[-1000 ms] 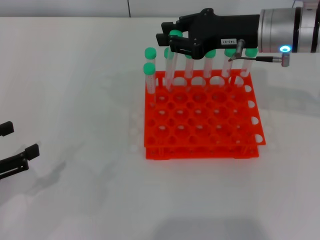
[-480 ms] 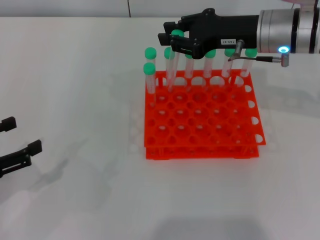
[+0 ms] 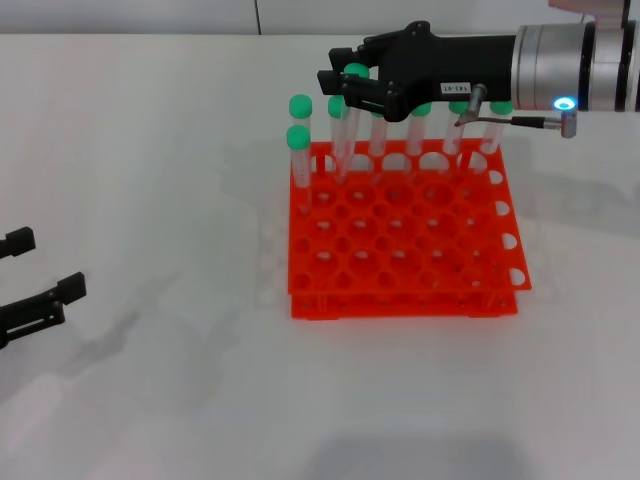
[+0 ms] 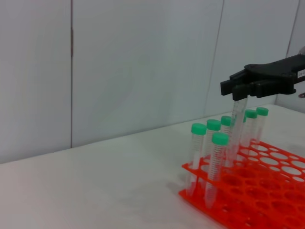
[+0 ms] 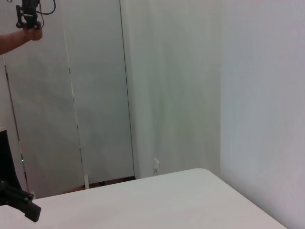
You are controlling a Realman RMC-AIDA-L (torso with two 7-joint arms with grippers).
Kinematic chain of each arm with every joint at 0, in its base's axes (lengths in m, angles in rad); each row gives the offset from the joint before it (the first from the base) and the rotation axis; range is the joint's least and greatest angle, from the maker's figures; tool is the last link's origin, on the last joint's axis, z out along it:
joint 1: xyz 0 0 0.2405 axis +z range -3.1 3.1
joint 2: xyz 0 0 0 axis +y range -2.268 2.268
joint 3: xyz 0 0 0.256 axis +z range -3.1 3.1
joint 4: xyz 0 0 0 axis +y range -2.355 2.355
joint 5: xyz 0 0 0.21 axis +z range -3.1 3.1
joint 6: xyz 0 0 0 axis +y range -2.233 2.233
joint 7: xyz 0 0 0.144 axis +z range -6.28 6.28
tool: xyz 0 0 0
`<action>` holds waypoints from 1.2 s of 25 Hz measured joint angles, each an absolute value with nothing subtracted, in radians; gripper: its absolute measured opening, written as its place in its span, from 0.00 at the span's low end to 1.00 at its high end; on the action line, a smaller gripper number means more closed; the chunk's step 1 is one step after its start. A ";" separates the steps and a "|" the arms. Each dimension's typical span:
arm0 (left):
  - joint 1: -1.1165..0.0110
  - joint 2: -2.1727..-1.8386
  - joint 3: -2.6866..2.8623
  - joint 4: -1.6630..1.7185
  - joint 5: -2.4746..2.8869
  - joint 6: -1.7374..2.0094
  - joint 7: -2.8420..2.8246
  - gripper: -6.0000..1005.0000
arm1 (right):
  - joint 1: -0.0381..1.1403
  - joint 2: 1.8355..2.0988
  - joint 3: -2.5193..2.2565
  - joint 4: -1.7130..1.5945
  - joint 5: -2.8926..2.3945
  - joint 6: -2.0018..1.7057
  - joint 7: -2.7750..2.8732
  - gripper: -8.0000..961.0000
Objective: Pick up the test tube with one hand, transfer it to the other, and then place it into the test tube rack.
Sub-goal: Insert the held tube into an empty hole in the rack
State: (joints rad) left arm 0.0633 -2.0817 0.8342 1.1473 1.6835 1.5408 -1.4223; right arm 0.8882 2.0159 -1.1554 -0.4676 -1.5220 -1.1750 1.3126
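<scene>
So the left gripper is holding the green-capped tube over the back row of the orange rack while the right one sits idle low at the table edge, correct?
Not quite: the arms are swapped. The head view shows the right gripper holding the test tube over the back row of the test tube rack, while the left gripper sits idle low at the table edge.

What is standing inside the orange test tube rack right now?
The test tube rack holds green-capped tubes in its far row and left edge. The right gripper holds the test tube over the far row; the gripper hides its cap in the left wrist view.
</scene>
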 joint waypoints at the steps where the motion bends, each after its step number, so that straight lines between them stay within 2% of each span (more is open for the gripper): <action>1: 0.062 -2.082 0.830 1.147 1.684 1.542 -1.422 0.87 | 0.888 2.016 -1.158 -0.467 -1.522 -1.175 1.312 0.28; 30: 0.052 -2.083 0.823 1.147 1.691 1.548 -1.423 0.87 | 0.880 2.028 -1.218 -0.448 -1.494 -1.113 1.297 0.28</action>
State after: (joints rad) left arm 0.0519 -2.0832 0.8229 1.1469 1.6907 1.5479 -1.4228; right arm 0.8796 2.0280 -1.2181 -0.4478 -1.4945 -1.1134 1.2970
